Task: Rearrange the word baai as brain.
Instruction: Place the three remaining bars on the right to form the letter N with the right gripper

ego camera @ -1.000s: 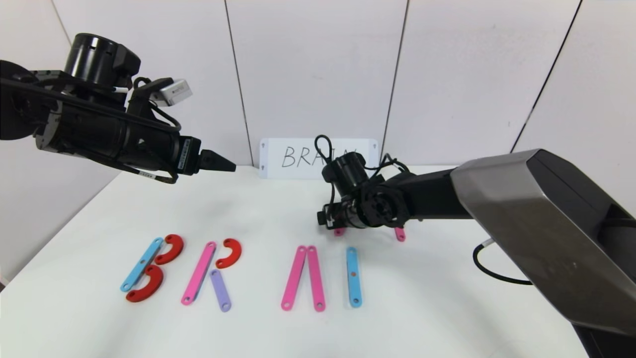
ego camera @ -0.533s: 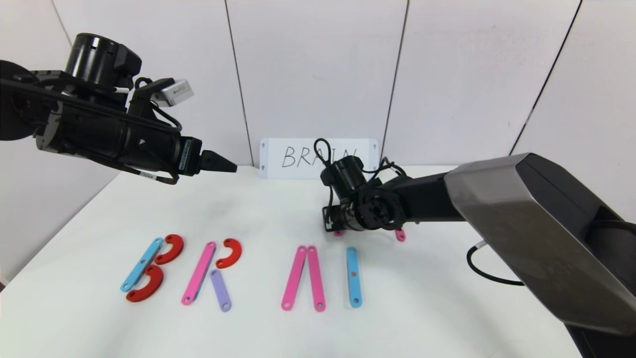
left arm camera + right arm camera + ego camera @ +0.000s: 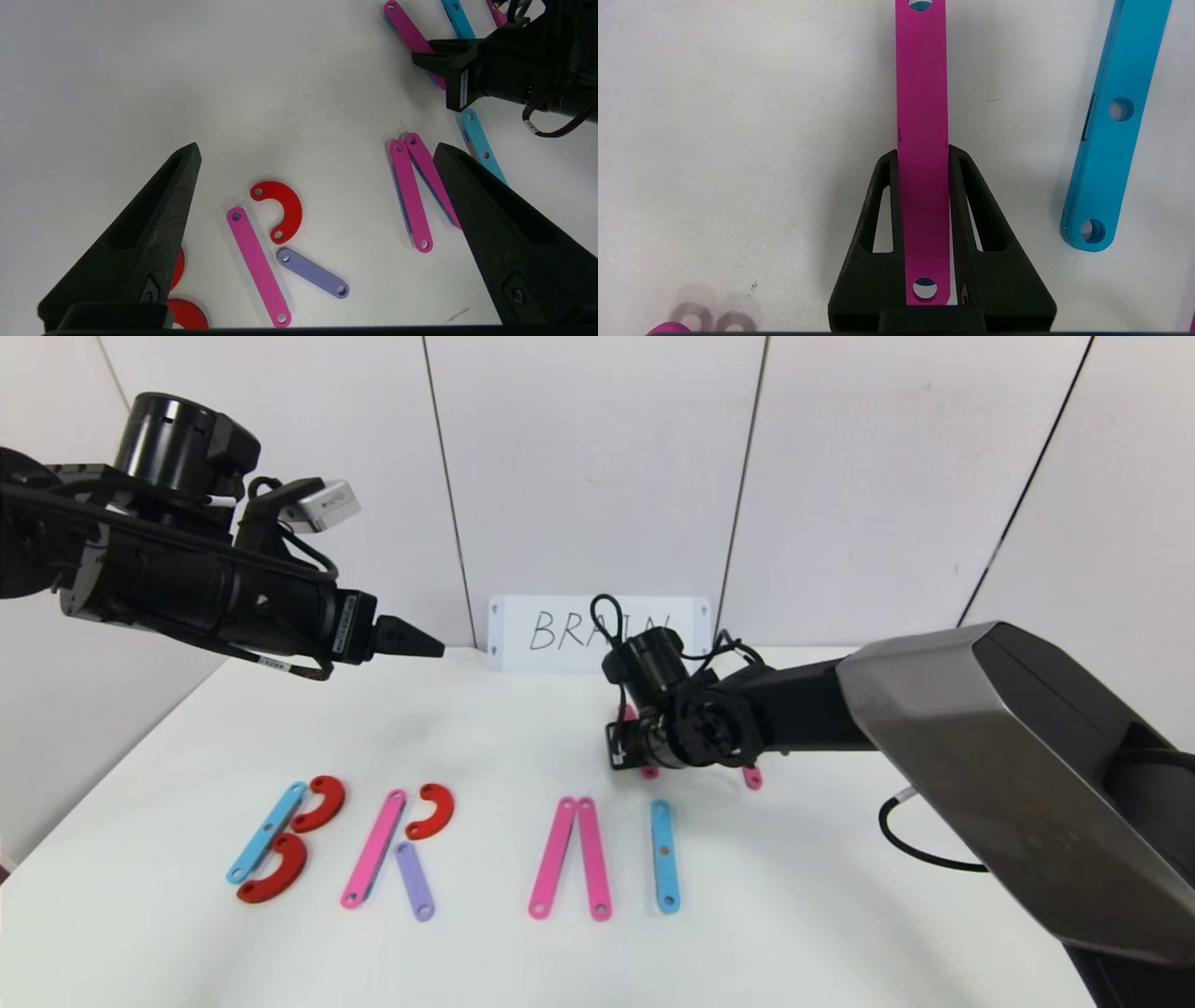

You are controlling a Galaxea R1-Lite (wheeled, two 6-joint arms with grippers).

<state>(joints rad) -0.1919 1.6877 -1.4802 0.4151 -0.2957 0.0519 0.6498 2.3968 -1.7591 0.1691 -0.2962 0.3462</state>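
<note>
The word lies along the table's front: a B of a light-blue strip and two red half-rings [image 3: 280, 840], an R of a pink strip, a red half-ring and a purple strip [image 3: 397, 847], two pink strips leaning together [image 3: 571, 870], and one light-blue strip [image 3: 664, 855]. My right gripper [image 3: 627, 751] is behind the light-blue strip, low over the table. In the right wrist view [image 3: 923, 154] it is shut on a pink strip [image 3: 921, 93] that sticks out beyond the fingertips. My left gripper [image 3: 425, 642] hangs high at the left, open and empty [image 3: 317, 154].
A white card [image 3: 599, 633] with BRAIN handwritten on it leans against the back wall. The end of another pink strip [image 3: 752, 777] shows from under the right arm. A black cable [image 3: 920, 845] loops on the table at the right.
My right gripper has closed on a pink strip. The pink strip's far end now shows above the wrist. My left arm has barely moved.
</note>
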